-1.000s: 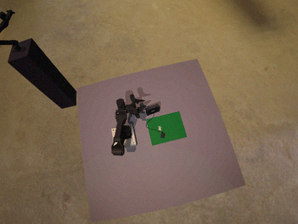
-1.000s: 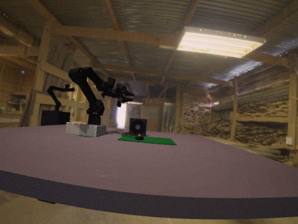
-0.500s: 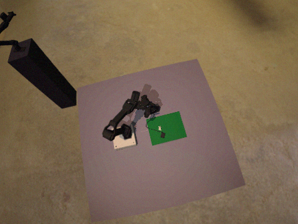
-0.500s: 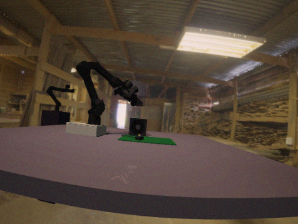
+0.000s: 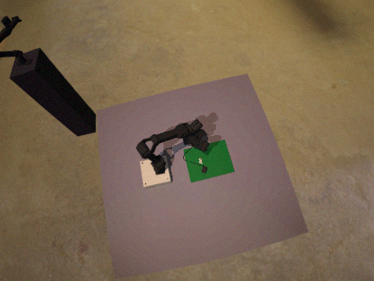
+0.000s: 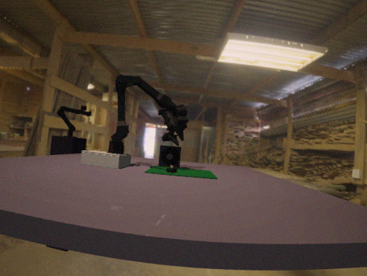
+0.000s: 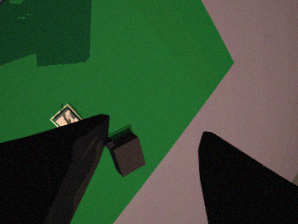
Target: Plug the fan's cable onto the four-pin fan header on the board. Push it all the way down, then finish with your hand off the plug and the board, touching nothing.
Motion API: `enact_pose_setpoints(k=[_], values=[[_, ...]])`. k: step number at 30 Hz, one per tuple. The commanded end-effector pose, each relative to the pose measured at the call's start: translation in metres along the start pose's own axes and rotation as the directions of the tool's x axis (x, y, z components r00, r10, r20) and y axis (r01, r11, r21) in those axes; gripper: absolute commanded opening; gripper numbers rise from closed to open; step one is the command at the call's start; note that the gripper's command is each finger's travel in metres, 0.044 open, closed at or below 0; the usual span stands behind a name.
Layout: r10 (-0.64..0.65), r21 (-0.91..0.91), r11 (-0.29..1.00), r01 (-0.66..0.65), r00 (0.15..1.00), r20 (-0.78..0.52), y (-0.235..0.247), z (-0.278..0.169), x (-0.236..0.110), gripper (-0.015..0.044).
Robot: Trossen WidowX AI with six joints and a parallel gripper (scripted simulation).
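Wrist view: tool half-spread, empty, above loose plug beside header. Approach step; next, descending to grip plug.

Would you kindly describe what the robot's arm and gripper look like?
The arm is matte black throughout, built of rounded tubular links with bulkier joints, rising from a pale grey base block. The gripper has two plain black, wedge-shaped fingers. No markings or loose cables are discernible.
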State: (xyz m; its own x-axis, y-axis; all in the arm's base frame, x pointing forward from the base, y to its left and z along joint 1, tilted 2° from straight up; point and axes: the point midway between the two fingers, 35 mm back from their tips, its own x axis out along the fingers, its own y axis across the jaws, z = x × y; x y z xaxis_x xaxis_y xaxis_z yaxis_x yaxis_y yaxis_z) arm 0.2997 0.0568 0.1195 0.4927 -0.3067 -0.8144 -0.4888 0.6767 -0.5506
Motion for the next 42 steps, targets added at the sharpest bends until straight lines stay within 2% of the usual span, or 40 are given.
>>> enact_pose_setpoints(k=[1, 7, 18, 24, 42], values=[[0.269, -0.264, 0.904, -0.336, 0.927, -0.261, -0.024, -0.038, 0.052, 0.021], [0.455, -0.335, 0.755, -0.564, 0.818, -0.351, -0.033, -0.069, 0.076, 0.021], [0.459, -0.337, 0.751, -0.568, 0.815, -0.352, -0.033, -0.07, 0.077, 0.021], [0.459, -0.336, 0.751, -0.569, 0.815, -0.352, -0.015, -0.074, 0.103, 0.021], [0.46, -0.336, 0.751, -0.569, 0.815, -0.352, -0.003, -0.077, 0.121, 0.021]])
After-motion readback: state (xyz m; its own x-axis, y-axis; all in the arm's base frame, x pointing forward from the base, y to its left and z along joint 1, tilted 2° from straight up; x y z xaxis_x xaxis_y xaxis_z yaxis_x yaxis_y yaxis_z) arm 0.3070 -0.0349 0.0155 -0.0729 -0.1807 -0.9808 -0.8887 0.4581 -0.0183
